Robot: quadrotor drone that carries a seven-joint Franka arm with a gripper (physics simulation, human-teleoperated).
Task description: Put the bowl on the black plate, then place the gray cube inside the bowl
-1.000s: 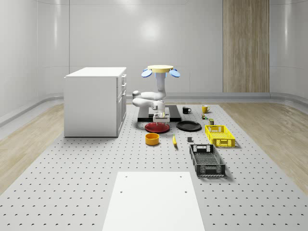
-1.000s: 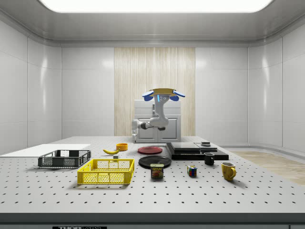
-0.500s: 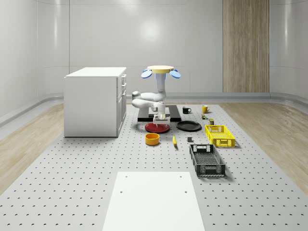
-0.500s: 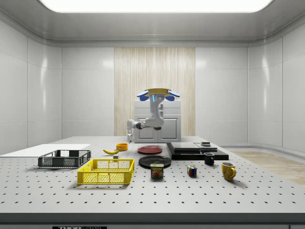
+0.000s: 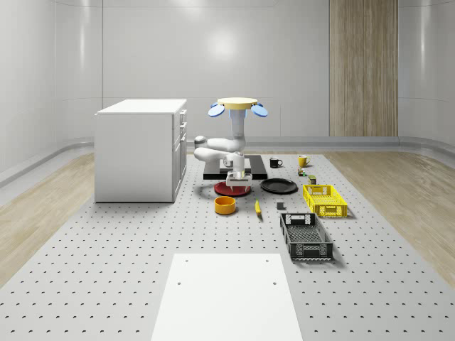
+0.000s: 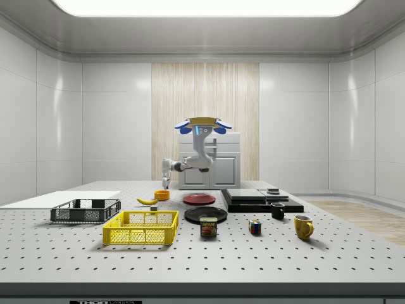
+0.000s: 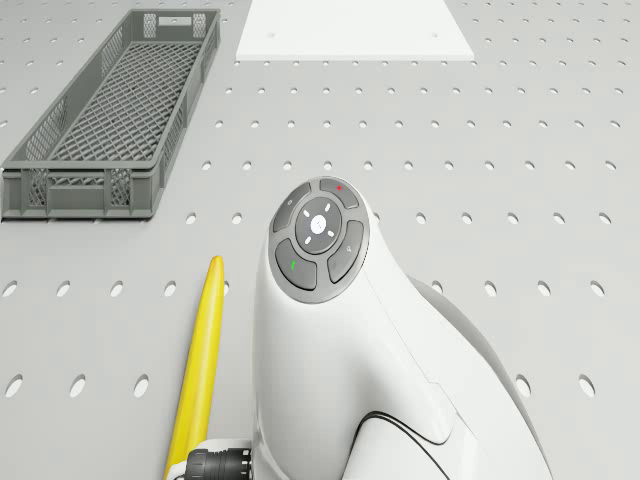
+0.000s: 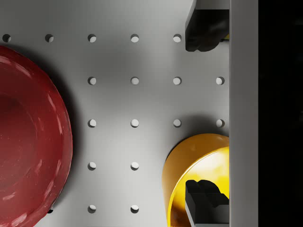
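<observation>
While the drone point(image 5: 237, 105) hovers over the red plate point(image 5: 232, 188), fingers point(image 8: 203, 194) apart, bare table between plate rim and orange bowl point(image 8: 196, 177).

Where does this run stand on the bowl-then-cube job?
Nothing is done: the bowl sits on the table, apart from the black plate. In hand: the drone hovers, with its open end effector above the bowl's rim. Left: grasp, plate placement, then the cube.
</observation>
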